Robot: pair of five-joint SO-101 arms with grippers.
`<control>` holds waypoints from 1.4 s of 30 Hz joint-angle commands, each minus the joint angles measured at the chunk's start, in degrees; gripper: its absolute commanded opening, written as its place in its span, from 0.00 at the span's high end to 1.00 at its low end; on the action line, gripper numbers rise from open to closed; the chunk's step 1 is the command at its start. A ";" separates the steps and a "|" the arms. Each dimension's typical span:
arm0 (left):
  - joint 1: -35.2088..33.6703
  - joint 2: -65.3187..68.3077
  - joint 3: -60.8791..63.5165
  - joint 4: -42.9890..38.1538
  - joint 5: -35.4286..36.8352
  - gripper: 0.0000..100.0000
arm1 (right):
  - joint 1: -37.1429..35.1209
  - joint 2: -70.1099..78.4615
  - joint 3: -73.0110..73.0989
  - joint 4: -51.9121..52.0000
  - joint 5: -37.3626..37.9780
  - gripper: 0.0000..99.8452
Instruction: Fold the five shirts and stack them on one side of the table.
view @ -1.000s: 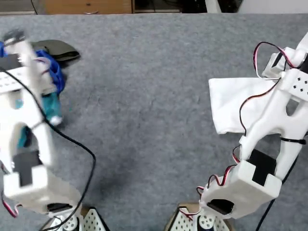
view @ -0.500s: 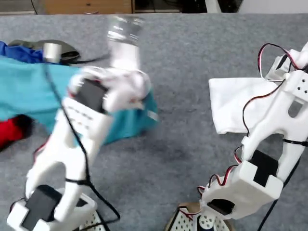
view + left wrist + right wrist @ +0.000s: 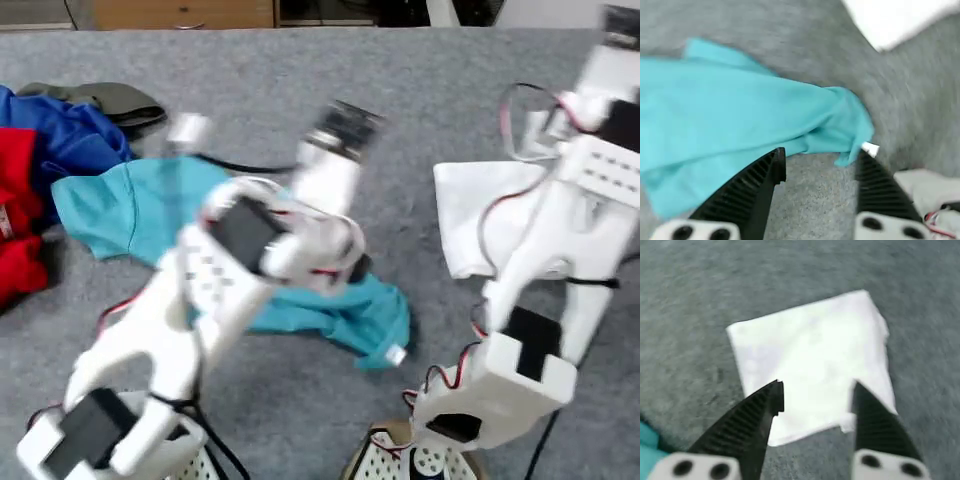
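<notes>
A teal shirt lies spread and rumpled across the middle of the grey table, its white tag at the right end. My left gripper hangs open above that end of the teal shirt, holding nothing. A folded white shirt rests at the right. Above the white shirt my right gripper is open and empty. At the far left lie a red shirt, a blue shirt and a dark olive shirt, all unfolded.
The table's grey cloth is bare along the back and between the teal and white shirts. Both arm bases stand at the front edge. A wooden cabinet runs behind the table.
My left arm has swung from the left pile to the middle, dragging the teal shirt out flat, and has let go of it. The right arm has stayed over the white shirt.
</notes>
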 commanded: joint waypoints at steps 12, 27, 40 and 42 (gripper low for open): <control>-67.34 -24.40 18.55 -0.70 -13.01 0.73 | -41.98 18.07 -9.36 -5.63 -4.13 0.76; -79.38 -37.14 45.63 -13.80 -13.80 0.73 | -51.38 56.04 -39.69 1.67 -4.40 0.78; -78.68 -37.23 48.88 -17.85 -13.71 0.73 | -50.07 54.99 -63.60 12.66 -4.48 1.00; -78.42 -37.23 49.76 -18.64 -13.71 0.73 | -49.80 48.66 -62.73 12.66 -4.48 1.00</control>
